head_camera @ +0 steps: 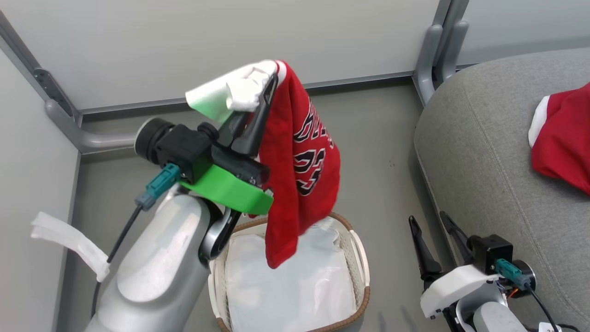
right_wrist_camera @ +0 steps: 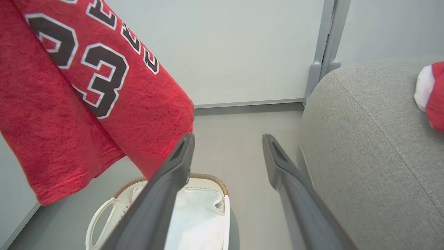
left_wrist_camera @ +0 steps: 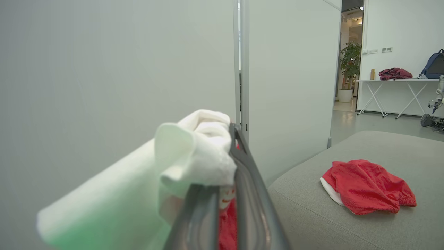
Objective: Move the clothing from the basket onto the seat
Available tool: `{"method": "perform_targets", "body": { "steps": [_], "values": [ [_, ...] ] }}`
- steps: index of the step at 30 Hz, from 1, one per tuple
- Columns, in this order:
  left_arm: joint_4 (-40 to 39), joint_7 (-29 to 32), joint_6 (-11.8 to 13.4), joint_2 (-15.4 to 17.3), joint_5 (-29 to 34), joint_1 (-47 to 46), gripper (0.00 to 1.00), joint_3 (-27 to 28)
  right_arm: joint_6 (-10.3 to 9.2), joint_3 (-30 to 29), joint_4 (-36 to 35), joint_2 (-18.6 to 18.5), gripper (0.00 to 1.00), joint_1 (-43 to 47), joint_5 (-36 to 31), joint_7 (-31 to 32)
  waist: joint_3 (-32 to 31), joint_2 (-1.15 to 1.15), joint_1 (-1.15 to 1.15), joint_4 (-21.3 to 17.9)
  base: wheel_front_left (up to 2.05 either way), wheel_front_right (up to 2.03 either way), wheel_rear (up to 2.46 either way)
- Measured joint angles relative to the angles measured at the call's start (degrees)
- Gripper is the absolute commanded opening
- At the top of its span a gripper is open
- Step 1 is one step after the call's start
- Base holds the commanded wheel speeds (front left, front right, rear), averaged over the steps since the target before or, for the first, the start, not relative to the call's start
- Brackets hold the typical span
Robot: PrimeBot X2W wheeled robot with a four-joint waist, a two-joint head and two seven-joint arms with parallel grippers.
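**Head view: jersey up, seat off to the right**

Head view shows the left gripper raised above the basket. Its fingers are pinched shut on the top of the red jersey, beside a white wad. Whether that wad is the jersey's trim I cannot tell. The jersey hangs free, its lower end over the basket's mouth, where just the liner lies. The right gripper sits low beside the seat, fingers spread, holding nothing. A second garment lies on the seat.

Left wrist view has the closed fingers with red cloth between them. The pinch looks small, so a quick swing could let the jersey slip to the floor. Ahead, the seat's top is broad and bare on the near side of the garment.

Right wrist view puts the spread fingers over the gap between basket and seat edge. Carried too low, the hem could catch the basket rim or drag on the seat's rounded edge. The right arm also sits in the likely path. A post stands close behind the seat's corner, so the open room lies over the floor and above the cushion.
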Motion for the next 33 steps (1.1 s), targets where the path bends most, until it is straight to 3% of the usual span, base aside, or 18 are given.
{"method": "perform_targets", "body": {
  "steps": [13, 21, 33],
  "values": [
    [-3.7, 0.0, 0.0, -1.1, 0.4, -2.3, 0.0, 1.4, 0.0, 2.0, -1.1, 0.0, 1.0, 0.4, 0.4, 0.0, -0.6, 0.0, 0.0, 0.0, 0.0, 0.0, 0.0],
    [-3.8, 0.0, 0.0, -1.4, 0.2, -1.3, 0.0, 0.3, 0.0, 10.5, -6.9, 0.0, 1.0, -7.4, -0.2, 0.0, -0.1, 0.0, 0.0, 0.2, 0.0, 0.0, 0.0],
    [-3.9, 0.0, 0.0, -2.1, -0.1, -1.0, 0.0, -1.4, 0.0, 23.3, -7.5, -1.2, 1.0, -25.1, -0.5, 0.0, 0.8, 0.0, 0.0, 1.0, 0.0, 0.0, 0.0]
  ]
}}
